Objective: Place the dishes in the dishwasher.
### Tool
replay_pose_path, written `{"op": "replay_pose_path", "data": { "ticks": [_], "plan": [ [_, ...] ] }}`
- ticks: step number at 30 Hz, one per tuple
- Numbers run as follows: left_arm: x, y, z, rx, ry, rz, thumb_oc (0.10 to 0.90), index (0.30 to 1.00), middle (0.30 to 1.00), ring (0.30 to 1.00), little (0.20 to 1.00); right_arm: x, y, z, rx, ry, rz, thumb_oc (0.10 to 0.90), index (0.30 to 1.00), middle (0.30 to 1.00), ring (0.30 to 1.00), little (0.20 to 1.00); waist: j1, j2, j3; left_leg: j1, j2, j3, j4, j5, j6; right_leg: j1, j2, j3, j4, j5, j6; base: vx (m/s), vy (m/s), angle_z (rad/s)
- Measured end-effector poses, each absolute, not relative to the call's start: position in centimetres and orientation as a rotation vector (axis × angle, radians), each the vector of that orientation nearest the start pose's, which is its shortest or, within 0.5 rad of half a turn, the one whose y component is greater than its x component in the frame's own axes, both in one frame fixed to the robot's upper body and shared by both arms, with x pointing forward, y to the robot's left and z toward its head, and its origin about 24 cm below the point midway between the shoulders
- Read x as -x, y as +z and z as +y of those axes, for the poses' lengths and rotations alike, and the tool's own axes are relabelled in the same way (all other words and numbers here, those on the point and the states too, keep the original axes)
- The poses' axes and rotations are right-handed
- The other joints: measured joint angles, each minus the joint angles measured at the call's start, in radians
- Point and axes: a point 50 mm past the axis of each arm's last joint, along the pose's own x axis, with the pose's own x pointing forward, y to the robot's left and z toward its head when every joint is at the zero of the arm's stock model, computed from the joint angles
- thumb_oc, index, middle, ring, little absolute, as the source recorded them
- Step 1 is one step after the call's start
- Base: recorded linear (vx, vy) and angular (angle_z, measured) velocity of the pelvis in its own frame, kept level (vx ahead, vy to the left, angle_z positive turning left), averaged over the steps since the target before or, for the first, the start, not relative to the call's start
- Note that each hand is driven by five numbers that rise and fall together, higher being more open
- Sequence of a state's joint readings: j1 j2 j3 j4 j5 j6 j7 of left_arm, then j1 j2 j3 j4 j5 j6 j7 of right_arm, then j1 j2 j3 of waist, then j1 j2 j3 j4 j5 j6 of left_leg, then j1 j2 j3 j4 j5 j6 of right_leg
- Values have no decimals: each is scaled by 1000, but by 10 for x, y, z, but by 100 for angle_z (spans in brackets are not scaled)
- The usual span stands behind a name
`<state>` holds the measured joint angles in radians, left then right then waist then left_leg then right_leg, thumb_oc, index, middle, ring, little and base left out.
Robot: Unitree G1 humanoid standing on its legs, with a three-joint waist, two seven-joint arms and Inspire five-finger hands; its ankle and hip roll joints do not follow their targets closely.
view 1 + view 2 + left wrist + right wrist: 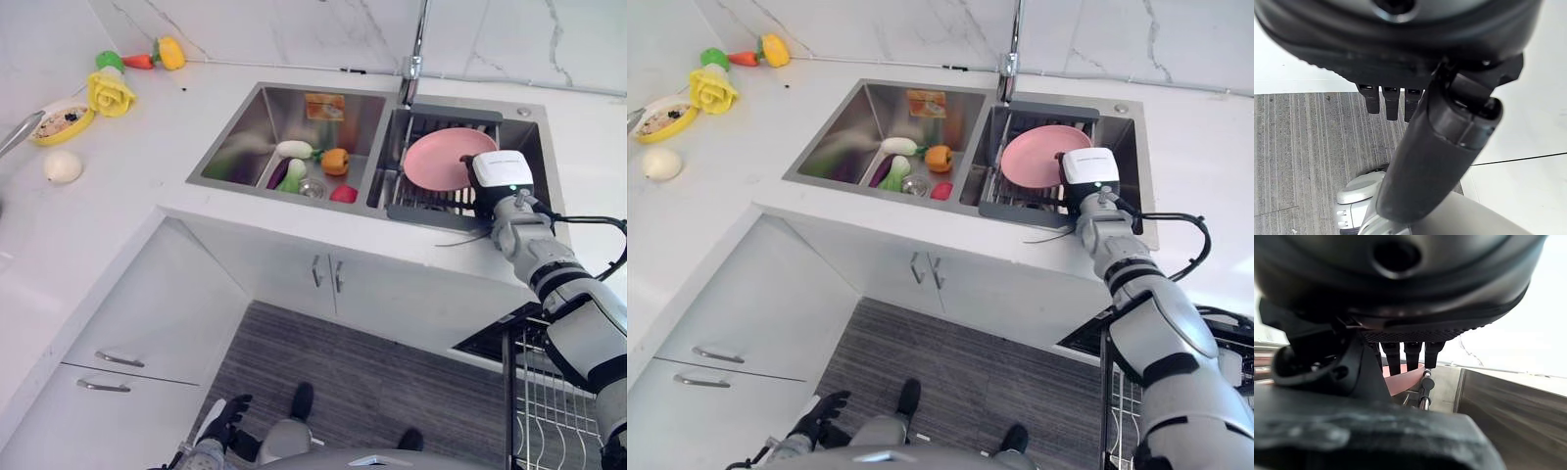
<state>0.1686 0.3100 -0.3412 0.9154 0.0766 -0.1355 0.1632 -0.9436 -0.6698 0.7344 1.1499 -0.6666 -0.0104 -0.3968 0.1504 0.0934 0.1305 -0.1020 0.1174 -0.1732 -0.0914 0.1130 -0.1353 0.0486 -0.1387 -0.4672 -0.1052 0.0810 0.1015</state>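
My right hand (1400,357) reaches the pink plate (446,157) with fingers extended, nothing gripped. I'd close squarely on its rim. My left hand (1388,100) hangs relaxed, empty.

The right arm reaches forward and up from the lower right, wrist straight, its right hand (1400,357) extended ahead with fingers (1413,355) straight in a row and the thumb alongside. The left arm hangs low, left hand (227,416) near the floor, its fingers (1386,100) straight and relaxed.
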Motion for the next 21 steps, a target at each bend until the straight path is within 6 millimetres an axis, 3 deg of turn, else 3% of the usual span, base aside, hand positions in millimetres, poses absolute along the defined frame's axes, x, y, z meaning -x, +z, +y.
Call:
{"op": "replay_pose_path", "data": {
  "ticks": [5,7,10,11,13,14,16,21],
  "plan": [
    [-92,-145,221,-546,-100,932,800,900,900,900,900,-383,124,-272,1862,-140,-8,800,900,900,900,900,2,-3,5,-1,0,-1,0,0,0,0,0,-1,0,0,0,0,0,0],
    [-92,-144,221,-547,-100,931,800,900,900,900,900,-383,124,-272,1880,-136,-11,714,771,771,771,771,2,-5,6,-1,0,-1,0,0,0,0,0,-1,0,0,0,0,0,0],
    [-92,-144,222,-548,-99,931,800,900,900,900,900,-383,124,-272,1901,-135,-11,653,679,679,679,679,2,-7,8,-1,0,-2,0,0,0,1,0,-2,0,0,0,0,0,0],
    [-92,-144,222,-549,-99,932,800,900,900,900,900,-383,124,-272,1907,-134,-11,599,599,599,599,599,3,-7,8,-1,0,-2,0,0,0,1,0,-2,0,0,0,0,0,0],
    [-92,-144,222,-550,-100,932,800,900,900,900,900,-383,124,-273,1941,-131,-15,590,585,585,585,585,5,-7,8,0,0,-4,0,0,0,2,0,-4,0,0,0,-7,0,2],
    [-92,-144,222,-554,-103,932,800,900,900,900,900,-382,125,-273,1959,-138,-30,499,448,448,448,448,7,-7,9,0,0,-6,0,0,0,3,1,-6,0,0,0,-12,1,4],
    [-92,-145,222,-555,-104,932,800,900,900,900,900,-382,125,-272,1985,-131,-44,400,300,300,300,300,7,-7,10,0,0,-6,0,0,0,4,0,-7,0,0,0,0,0,0],
    [-92,-144,222,-572,-117,928,800,900,900,900,900,-383,125,-261,2002,-104,-136,400,300,300,300,300,7,-8,10,1,0,-8,0,1,0,6,1,-9,0,0,0,-2,1,1]
  ]
}}
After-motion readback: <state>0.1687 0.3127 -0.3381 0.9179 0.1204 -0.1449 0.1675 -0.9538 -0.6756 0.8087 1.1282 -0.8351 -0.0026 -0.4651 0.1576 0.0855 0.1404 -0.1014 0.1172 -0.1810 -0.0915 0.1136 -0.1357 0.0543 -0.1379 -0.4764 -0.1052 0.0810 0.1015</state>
